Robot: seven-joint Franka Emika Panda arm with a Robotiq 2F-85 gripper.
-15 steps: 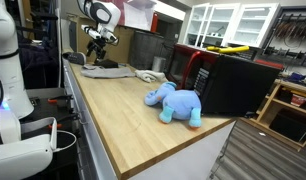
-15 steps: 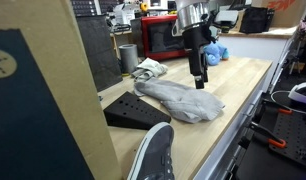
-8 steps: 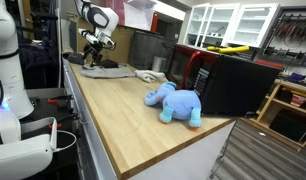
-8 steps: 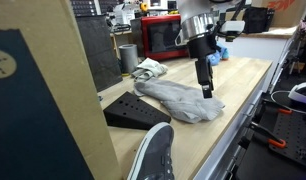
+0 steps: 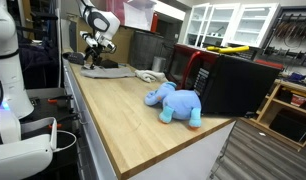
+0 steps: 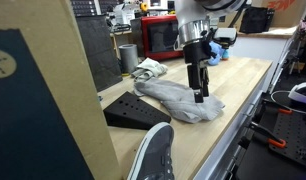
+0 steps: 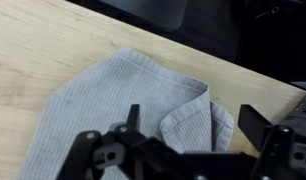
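Grey cloth (image 6: 178, 100): ribbed knit, soft, lying on the wooden table (image 6: 243, 82), loosely rumpled rather than spread square. In the wrist view the cloth (image 7: 113, 95) has one corner folded back over itself at about 3 o'clock from its middle. The rest is a single layer, with a pointed corner toward 12 o'clock. The folded side sits near the table edge at 2 o'clock. In an exterior view the cloth (image 5: 105, 70) shows as a low grey patch at the table's far end.
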